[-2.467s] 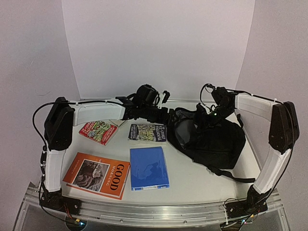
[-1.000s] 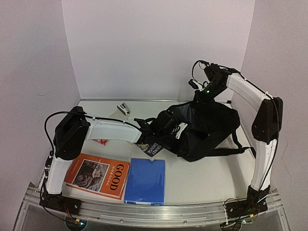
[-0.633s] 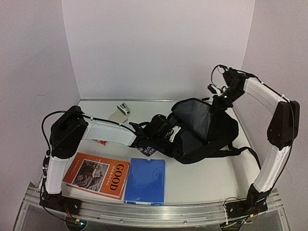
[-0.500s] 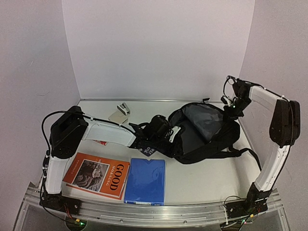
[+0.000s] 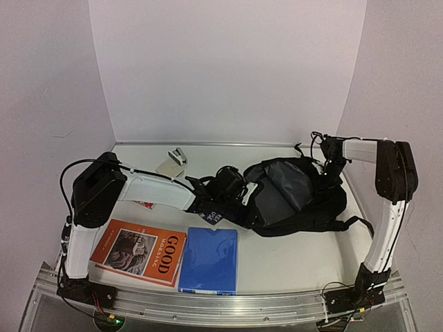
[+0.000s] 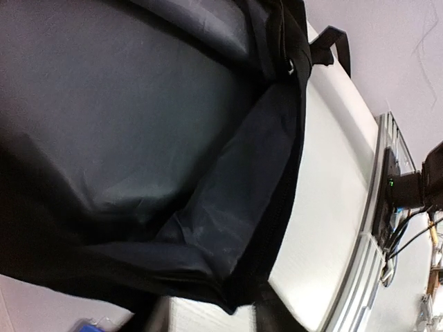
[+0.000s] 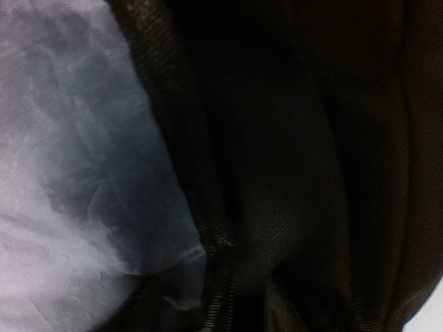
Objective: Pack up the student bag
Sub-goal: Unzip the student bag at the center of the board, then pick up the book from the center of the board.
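Find student bag on right half of counter, nearer far edge than near edge, lying flat, mouth open with grey lining showing. Locate left jaws at bag's left rim, over a small dark book poking out beside bag. Locate right jaws against bag's far-right side. Note both pairs apart. Note 2 books along near edge, orange book toward left corner, blue book just beside it. Note stapler near far edge.
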You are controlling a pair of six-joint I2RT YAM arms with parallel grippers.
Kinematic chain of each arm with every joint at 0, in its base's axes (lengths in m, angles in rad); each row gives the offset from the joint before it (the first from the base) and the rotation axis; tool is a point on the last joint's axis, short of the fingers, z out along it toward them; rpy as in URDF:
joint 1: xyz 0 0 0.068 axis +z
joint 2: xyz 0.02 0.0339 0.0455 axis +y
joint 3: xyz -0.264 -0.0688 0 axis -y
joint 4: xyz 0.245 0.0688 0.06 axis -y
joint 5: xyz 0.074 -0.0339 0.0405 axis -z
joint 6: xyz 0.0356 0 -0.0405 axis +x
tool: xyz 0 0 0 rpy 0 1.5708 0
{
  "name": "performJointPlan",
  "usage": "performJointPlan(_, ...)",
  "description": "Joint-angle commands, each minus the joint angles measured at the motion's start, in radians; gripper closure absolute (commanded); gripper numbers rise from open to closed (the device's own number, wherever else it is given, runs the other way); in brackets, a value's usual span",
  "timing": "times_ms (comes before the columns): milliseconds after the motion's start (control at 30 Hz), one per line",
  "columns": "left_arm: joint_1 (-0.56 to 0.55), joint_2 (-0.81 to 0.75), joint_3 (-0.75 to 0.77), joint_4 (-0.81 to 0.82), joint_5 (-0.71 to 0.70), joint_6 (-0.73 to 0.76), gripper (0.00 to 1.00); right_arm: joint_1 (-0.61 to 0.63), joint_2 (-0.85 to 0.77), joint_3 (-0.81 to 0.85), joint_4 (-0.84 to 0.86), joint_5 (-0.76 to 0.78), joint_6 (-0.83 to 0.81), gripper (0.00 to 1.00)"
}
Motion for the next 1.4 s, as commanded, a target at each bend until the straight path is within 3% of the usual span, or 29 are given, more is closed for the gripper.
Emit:
performJointPlan(0, 0.024, -0.135, -0.009, -0.04, -0.035, -0.028, 0.33, -0.008, -0.104, 0.083, -0.01, -0.001, 0.017, 0.32)
performJointPlan(133, 0.041, -0.223, -0.04, -0.107, -0.123, -0.047, 0.13, -0.008, -0.165, 0.14, -0.019, -0.057, 0.029, 0.13)
performJointPlan(200, 0.051, -0.259, -0.055, -0.167, -0.164, -0.06, 0.07, -0.008, -0.193, 0.177, -0.023, -0.103, 0.038, 0.04)
performJointPlan(300, 0.061, -0.31, -0.098, -0.259, -0.218, -0.094, 0.01, 0.009, -0.219, 0.227, -0.034, -0.174, 0.044, 0.02)
performJointPlan(633, 0.06, -0.54, -0.382, -0.505, -0.349, -0.388, 0.0, 0.288, -0.223, 0.242, -0.045, -0.254, 0.038, 0.02)
performJointPlan(900, 0.017, -0.703, -0.529, -0.735, -0.392, -0.59, 0.0, 0.446, -0.164, 0.253, -0.036, -0.431, 0.034, 0.02)
performJointPlan(1133, -0.098, -0.657, -0.468, -0.934, -0.401, -0.611, 0.0, 0.501, -0.081, 0.287, -0.037, -0.52, 0.059, 0.05)
performJointPlan(1367, -0.169, -0.569, -0.463, -0.974, -0.353, -0.607, 0.0, 0.502, -0.089, 0.269, -0.035, -0.512, 0.057, 0.05)
